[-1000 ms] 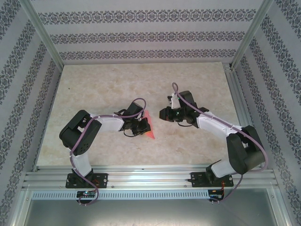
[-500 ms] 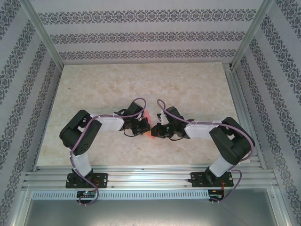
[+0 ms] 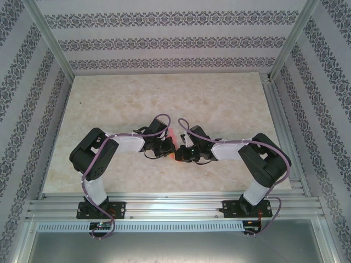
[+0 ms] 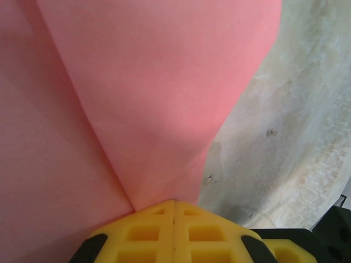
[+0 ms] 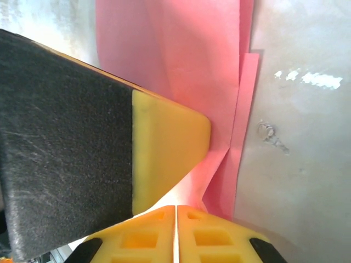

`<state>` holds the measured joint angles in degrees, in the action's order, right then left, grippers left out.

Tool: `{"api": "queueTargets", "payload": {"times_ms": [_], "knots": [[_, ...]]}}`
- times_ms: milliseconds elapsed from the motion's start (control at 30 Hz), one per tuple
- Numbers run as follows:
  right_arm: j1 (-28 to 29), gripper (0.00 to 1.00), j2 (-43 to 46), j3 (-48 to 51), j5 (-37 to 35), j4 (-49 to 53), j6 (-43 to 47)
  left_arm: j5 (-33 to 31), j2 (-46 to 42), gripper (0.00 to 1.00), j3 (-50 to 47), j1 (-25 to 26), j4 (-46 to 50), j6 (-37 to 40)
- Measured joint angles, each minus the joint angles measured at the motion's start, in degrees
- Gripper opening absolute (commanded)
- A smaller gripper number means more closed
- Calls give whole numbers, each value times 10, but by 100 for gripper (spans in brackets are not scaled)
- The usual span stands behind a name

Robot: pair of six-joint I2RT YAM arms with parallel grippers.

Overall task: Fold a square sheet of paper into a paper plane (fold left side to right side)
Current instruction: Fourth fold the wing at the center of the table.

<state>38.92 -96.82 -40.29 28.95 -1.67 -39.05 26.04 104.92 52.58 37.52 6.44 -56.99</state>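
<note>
Overhead, the paper point(image 3: 175, 155) shows as a thin pink-red sliver mid-table point(image 3: 120, 98), wedged between the left gripper point(image 3: 166, 147) and the right gripper point(image 3: 182, 153). The two black wrists meet there and hide most of it, so its outline cannot be made out.

From the left wrist, the paper point(image 4: 137, 98) is matte, smooth and unprinted. Two flat panels meet along a slanting crease and narrow down into the left gripper point(image 4: 174, 219), whose yellow waffle-ribbed tips are clenched on it. Pale marbled table point(image 4: 285, 153) lies at the right.

From the right wrist, the paper point(image 5: 192, 66) stands in layers, one narrow strip offset along its right edge above the glossy table point(image 5: 296, 137). A black, yellow-padded finger point(image 5: 66, 142) of the left gripper covers its left part. The right gripper point(image 5: 175, 219) has its tips pressed together; whether they nip the paper's lower edge I cannot tell.
</note>
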Motion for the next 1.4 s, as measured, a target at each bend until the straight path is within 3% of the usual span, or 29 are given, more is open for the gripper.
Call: {"api": "queueTargets", "payload": {"times_ms": [433, 800, 1100, 1400], "knots": [[1, 11, 4, 40, 2, -49, -4, 2, 3, 0, 7, 0, 9, 4], [-10, 11, 83, 99, 22, -50, -31, 2, 5, 0, 13, 0, 20, 10], [-15, 9, 19, 57, 32, -142, 2, 0, 5, 0, 13, -2, 20, 12], [-11, 10, -16, 43, 7, -129, 73, 0, 5, 0, 13, -3, 21, 13]]}}
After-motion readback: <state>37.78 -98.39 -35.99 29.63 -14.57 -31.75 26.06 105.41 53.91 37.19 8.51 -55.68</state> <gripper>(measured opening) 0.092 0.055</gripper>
